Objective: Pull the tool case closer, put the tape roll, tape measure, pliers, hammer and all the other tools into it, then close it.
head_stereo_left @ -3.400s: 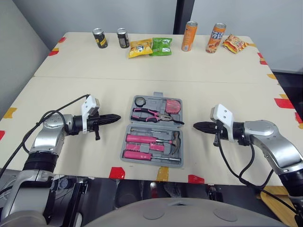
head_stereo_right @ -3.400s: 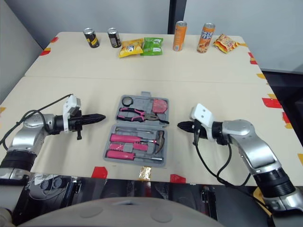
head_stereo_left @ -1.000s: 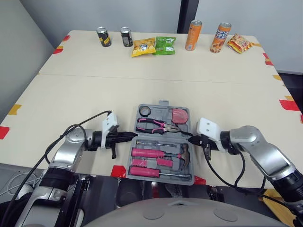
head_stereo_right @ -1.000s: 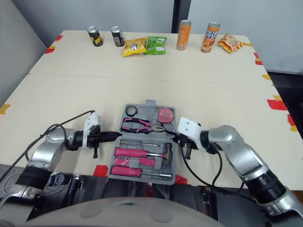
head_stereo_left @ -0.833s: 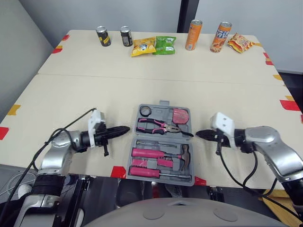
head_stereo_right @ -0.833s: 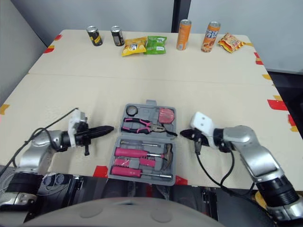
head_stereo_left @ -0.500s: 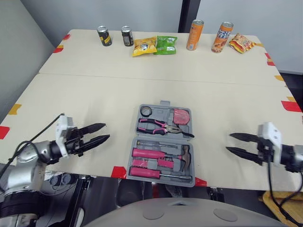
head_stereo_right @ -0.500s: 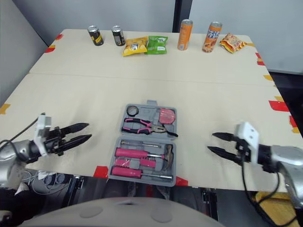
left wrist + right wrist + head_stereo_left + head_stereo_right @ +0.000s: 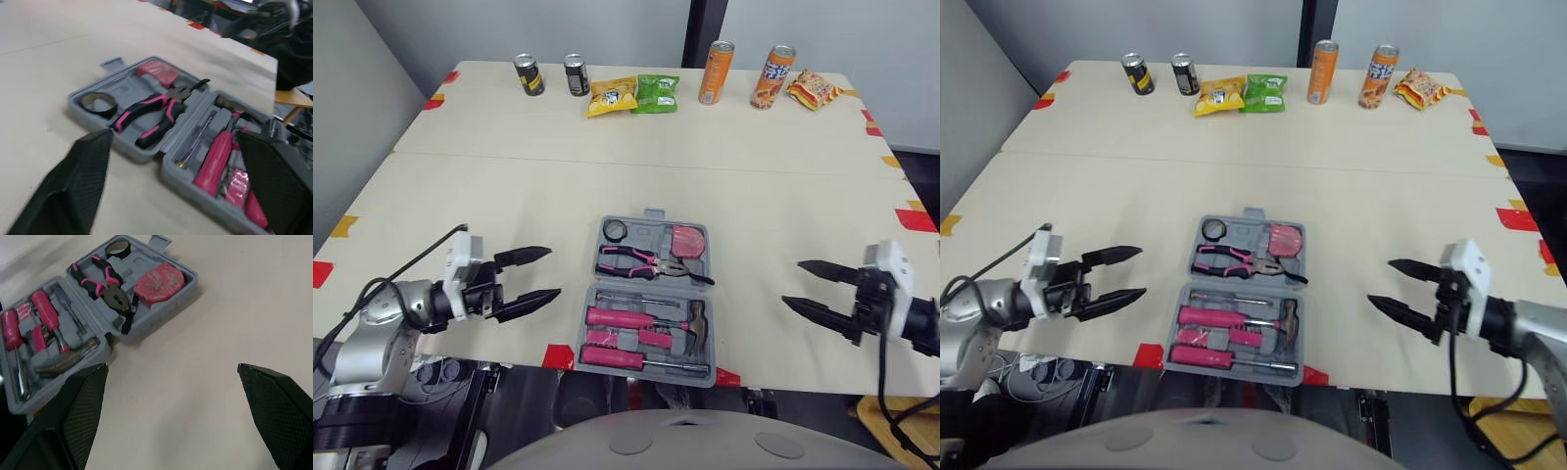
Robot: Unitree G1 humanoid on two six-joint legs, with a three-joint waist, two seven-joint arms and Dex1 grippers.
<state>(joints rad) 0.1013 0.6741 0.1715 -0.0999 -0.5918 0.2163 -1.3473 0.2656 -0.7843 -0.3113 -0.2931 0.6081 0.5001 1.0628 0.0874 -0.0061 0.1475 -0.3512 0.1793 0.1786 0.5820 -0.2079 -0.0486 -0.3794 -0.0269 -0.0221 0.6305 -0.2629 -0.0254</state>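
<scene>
From the head camera I see the case [image 9: 648, 294] lying open at the near edge of the tabletop [image 9: 509, 186], dead centre between my arms. The far half holds the tape roll [image 9: 615, 230], pliers [image 9: 641, 262] and tape measure [image 9: 684, 241]. The near half holds the hammer [image 9: 695, 318] and pink screwdrivers [image 9: 617, 318]. Everything looks seated, so I judge only the closing is left. My left hand [image 9: 551, 272] hovers just left of the case with its fingers spread, holding nothing. My right hand [image 9: 792, 282] is well off to the right, also spread and empty. Cans [image 9: 720, 72] stand along the far side.

In the left wrist view the open case lies between my two black fingers [image 9: 73, 191], and the tools sit in moulded recesses. The shell looks like hard, smooth plastic, so I expect it to be stiff and a bit slippery. With the steel tools inside, I expect real weight.

In the right wrist view the handle tab [image 9: 159, 241] sticks out from the far rim, beside the tape roll. I would take hold of that rim and fold the far half over. The pliers may slip from their seat as it tips.
</scene>
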